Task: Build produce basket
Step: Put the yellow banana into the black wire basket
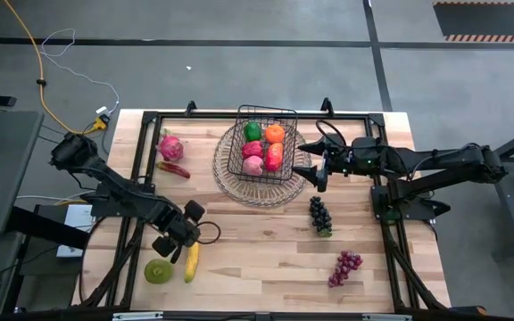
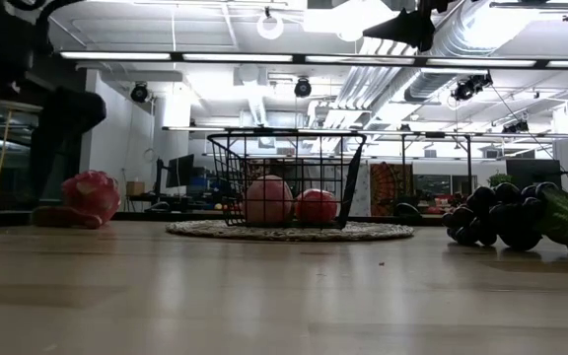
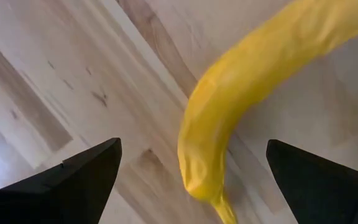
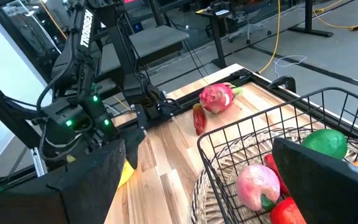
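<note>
A yellow banana (image 1: 191, 262) lies on the table near the front left, next to a green fruit (image 1: 158, 271). My left gripper (image 1: 184, 239) is open just above the banana's far end; in the left wrist view (image 3: 192, 149) its fingers stand on either side of the banana (image 3: 241, 93) without touching it. The dark wire basket (image 1: 262, 143) stands on a round woven tray (image 1: 239, 189) and holds green, orange, pink and red fruits. My right gripper (image 1: 311, 166) is open and empty by the basket's right side; the basket also shows in the right wrist view (image 4: 253, 149).
A pink dragon fruit (image 1: 169, 146) and a red pepper (image 1: 174, 169) lie at the far left. A dark grape bunch (image 1: 319, 216) and a purple bunch (image 1: 345, 267) lie right of centre. Bare wood shows at mid-table in front of the tray.
</note>
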Tool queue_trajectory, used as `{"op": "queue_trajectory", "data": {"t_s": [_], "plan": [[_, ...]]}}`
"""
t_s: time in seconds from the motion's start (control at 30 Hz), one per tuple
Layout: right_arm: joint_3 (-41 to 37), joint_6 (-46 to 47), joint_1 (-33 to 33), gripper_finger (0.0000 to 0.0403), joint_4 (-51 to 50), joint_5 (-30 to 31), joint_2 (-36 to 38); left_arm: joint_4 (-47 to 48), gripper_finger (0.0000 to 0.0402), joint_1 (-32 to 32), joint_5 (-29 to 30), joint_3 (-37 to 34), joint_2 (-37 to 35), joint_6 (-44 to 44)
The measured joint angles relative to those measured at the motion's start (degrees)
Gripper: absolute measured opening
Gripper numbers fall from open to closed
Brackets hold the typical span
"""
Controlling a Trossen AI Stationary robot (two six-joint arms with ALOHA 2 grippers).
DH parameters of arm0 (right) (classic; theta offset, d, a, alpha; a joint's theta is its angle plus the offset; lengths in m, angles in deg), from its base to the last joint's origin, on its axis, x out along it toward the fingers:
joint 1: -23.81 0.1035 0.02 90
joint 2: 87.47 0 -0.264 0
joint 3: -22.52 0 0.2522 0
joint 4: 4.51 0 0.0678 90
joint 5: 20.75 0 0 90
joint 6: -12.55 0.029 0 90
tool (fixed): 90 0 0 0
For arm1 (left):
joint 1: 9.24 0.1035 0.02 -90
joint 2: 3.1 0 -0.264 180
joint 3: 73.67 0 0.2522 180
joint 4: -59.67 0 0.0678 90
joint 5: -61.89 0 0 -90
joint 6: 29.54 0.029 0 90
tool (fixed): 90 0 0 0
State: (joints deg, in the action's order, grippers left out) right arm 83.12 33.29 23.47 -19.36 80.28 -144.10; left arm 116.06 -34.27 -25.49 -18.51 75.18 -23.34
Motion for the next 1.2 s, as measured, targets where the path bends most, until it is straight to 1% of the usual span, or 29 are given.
{"op": "queue_trajectory", "data": {"t_s": [0.13,0.27,0.4,0.53,0.6,0.73,1.0,1.1,1.2], "plan": [[0.00,0.00,-0.01,0.0397,-0.15,0.02,-0.01,-1.91,0.0387,0.00,-0.23,-2.34,-0.01,1.23],[-0.01,0.00,-0.02,0.0397,-0.41,0.61,-0.01,-4.42,0.0387,0.14,0.71,-3.08,0.67,1.72],[0.01,0.00,-0.02,0.0397,-0.46,0.96,-0.01,-6.65,0.0387,0.28,0.15,-4.29,0.94,1.89],[0.01,0.05,-0.02,0.0397,-0.46,0.98,-0.03,-6.71,0.0386,0.26,0.37,-5.74,0.94,1.91],[0.01,0.35,-0.02,0.0397,-0.46,0.98,-0.03,-6.80,0.0377,0.26,0.39,-6.03,0.94,1.52],[0.01,0.43,-0.01,0.0397,-0.46,1.01,-0.03,-7.05,0.0338,0.26,0.87,-6.00,0.94,1.43],[0.01,1.94,-0.02,0.0397,-0.44,1.05,-0.03,-7.18,0.0225,0.26,2.07,-6.00,0.94,1.50],[0.01,1.96,0.00,0.0397,-0.44,1.04,-0.03,-8.14,0.0195,0.26,3.05,-6.00,0.94,1.85],[0.01,1.95,0.00,0.0397,-0.44,1.03,-0.05,-8.53,0.0176,0.26,2.95,-6.00,0.94,2.67]]}}
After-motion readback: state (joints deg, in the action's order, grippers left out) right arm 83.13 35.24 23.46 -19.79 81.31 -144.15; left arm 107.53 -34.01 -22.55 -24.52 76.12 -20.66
